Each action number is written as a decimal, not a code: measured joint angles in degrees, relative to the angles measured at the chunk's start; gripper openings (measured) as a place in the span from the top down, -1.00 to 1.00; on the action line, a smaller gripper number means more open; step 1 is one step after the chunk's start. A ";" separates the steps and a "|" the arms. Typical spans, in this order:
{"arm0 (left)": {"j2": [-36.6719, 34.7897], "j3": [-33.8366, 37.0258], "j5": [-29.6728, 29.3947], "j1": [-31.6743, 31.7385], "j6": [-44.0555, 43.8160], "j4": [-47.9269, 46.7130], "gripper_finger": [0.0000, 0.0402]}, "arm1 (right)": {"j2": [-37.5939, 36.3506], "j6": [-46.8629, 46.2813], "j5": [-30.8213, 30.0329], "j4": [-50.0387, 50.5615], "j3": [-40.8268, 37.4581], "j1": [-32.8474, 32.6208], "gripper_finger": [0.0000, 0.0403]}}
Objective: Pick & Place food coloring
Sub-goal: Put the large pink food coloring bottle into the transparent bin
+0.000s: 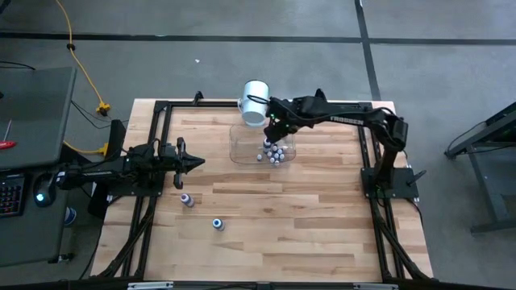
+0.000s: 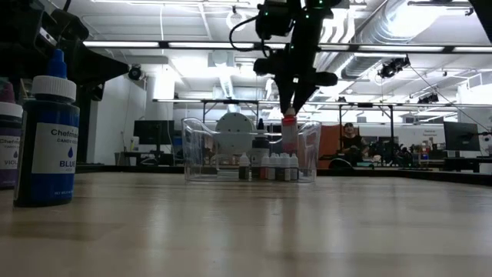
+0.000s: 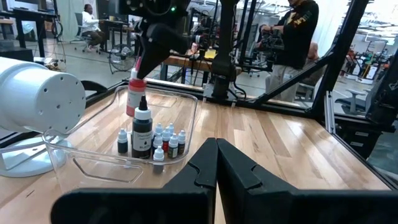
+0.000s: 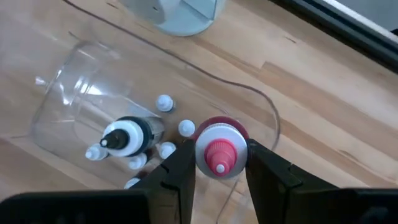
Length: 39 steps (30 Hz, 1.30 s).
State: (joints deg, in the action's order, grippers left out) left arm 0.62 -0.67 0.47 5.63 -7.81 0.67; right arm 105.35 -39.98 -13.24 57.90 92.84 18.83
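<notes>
A clear plastic tub (image 1: 250, 147) stands at the table's far middle. Inside it are several tiny whitish bottles (image 3: 166, 142) and a taller black bottle (image 3: 142, 129). My right gripper (image 1: 272, 131) hangs over the tub, shut on a pink food coloring bottle (image 2: 289, 132). A purple bottle (image 1: 187, 199) and a blue bottle (image 1: 218, 223) stand upright on the bare wood nearer the front. My left gripper (image 1: 200, 162) hovers shut at the table's left, touching nothing. My right gripper pinches the pink bottle at its capped upper end (image 4: 219, 142) between the two fingers (image 4: 181, 167), one on either side. The fingers come from above, pointing down. The bottle hangs upright below them (image 3: 135, 99), lifted clear, over the small bottles inside the tub.
A big white cylinder (image 1: 255, 102) lies on its side just beyond the tub's far edge. A black frame rail (image 1: 161, 145) borders the table. Bare wood stretches across the near half (image 1: 306, 225). People stand in the room beyond the table (image 3: 297, 37).
</notes>
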 joint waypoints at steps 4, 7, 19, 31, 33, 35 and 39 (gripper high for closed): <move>0.00 0.00 0.00 -0.02 0.01 0.00 1.00 | 1.44 -0.61 0.80 -0.55 0.00 0.31 0.46; 0.01 0.00 0.00 0.00 0.02 0.00 1.00 | 2.23 -1.10 1.04 -0.70 0.00 0.35 0.47; 0.00 0.00 0.00 -0.01 0.00 0.00 1.00 | 2.16 -4.23 0.27 -5.11 -2.89 1.58 0.47; 0.00 0.00 0.00 -0.01 0.00 0.00 1.00 | 2.03 -6.26 2.22 -13.05 -9.35 1.53 0.47; -0.01 0.00 0.00 -0.01 0.02 0.00 1.00 | 2.02 -6.22 2.00 -12.82 -9.35 1.55 0.47; 0.01 0.00 0.00 -0.02 0.00 0.00 1.00 | 2.02 -5.60 1.87 -12.75 -9.35 1.58 0.47; 0.01 0.00 0.00 -0.02 0.01 0.00 1.00 | 2.00 -4.59 1.80 -12.15 -9.35 1.58 0.47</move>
State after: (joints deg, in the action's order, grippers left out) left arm 0.62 -0.67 0.47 5.61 -7.81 0.67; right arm 107.35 -44.57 -11.45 45.75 83.48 20.40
